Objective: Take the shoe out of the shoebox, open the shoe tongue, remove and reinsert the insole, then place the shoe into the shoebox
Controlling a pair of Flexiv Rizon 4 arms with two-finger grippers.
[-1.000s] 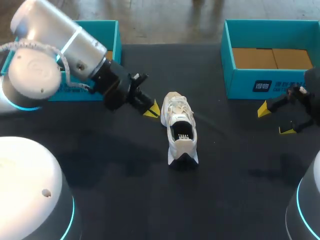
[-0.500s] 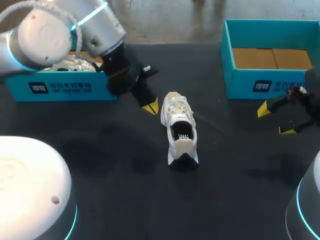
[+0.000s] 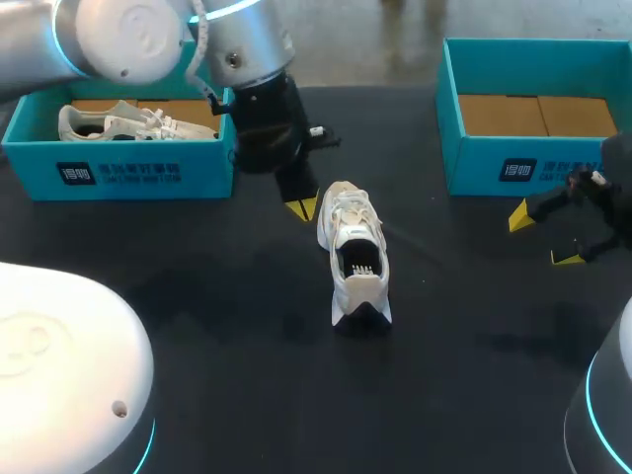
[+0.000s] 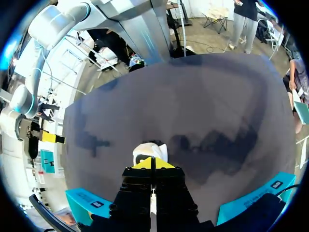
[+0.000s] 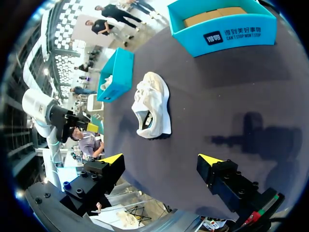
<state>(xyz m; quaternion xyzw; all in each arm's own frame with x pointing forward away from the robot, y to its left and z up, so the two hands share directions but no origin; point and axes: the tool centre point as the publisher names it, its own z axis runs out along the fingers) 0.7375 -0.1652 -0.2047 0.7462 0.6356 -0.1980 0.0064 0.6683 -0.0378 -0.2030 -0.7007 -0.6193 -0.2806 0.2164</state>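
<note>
A white shoe (image 3: 354, 252) stands upright on its sole near the middle of a dark table (image 3: 247, 395), outside both boxes. Its toe points to the far edge and its dark heel faces the robot. The laces lie over the front half and the opening faces up, dark inside.

At the table's far left stands an open teal box, the left box (image 3: 118, 163). A second shoe (image 3: 128, 123), also white, lies inside it along its length on a brown floor. At the far right stands another open teal box, the right box (image 3: 533, 109); its brown cardboard floor shows inside.

The left arm (image 3: 237, 59) comes in from the far left, passing over the inner end of the left box. The left gripper (image 3: 301, 207) points down just beside the shoe's toe, on the side toward the left box. In the left wrist view its yellow tips (image 4: 153, 163) are pressed together with nothing between them, and the shoe (image 4: 149, 151) shows just ahead of them.

The right gripper (image 3: 543, 237) hangs at the right edge of the table, in front of the right box and well apart from the shoe. Its fingers are spread wide and hold nothing. In the right wrist view the right gripper (image 5: 161, 159) looks across bare table toward the shoe (image 5: 152, 111), with the left box (image 5: 117, 75) and right box (image 5: 224, 26) beyond.
</note>
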